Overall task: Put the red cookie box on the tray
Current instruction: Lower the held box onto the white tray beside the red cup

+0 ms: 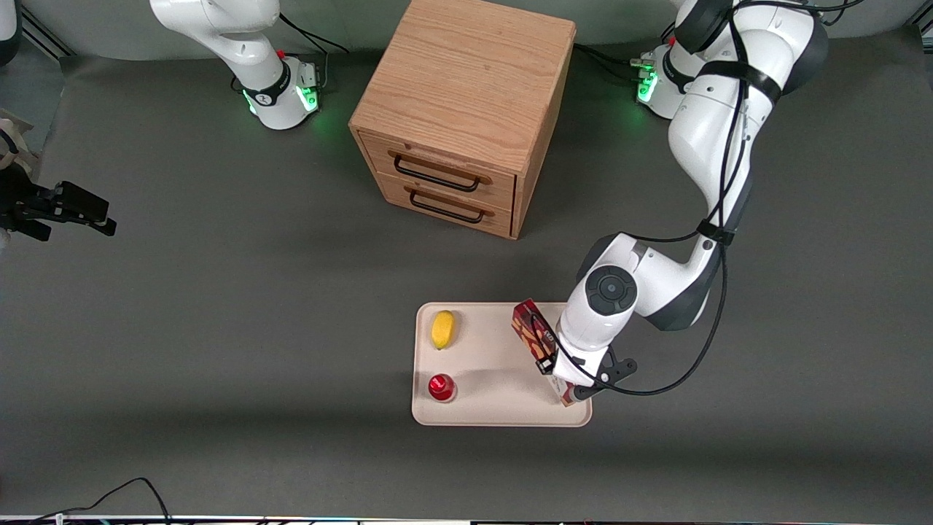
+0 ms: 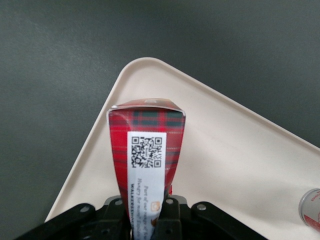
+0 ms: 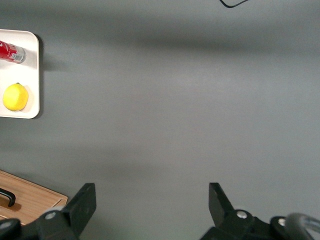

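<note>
Over the right-hand part of the tray (image 1: 496, 408), at lower centre of the front view, the gripper (image 1: 567, 379) is clamped on the red cookie box (image 1: 531, 332), holding it near its middle while the box lies slanted above the tray's surface. Whether the box already touches the tray cannot be told.

The main risk, as I judge it, is a release from height: a long, slim carton held near its middle could tip, land on an edge and slide toward the low rim nearest the working arm, ending half off the tray. A sideways swing could also knock the small red can (image 1: 442, 387) or the lemon (image 1: 442, 329), though both sit well apart from the box.

The box is light cardboard with a tartan print and a smooth white label. The tray is cream, matte and round-cornered; the worktop (image 1: 219, 328) is dull dark grey.
</note>
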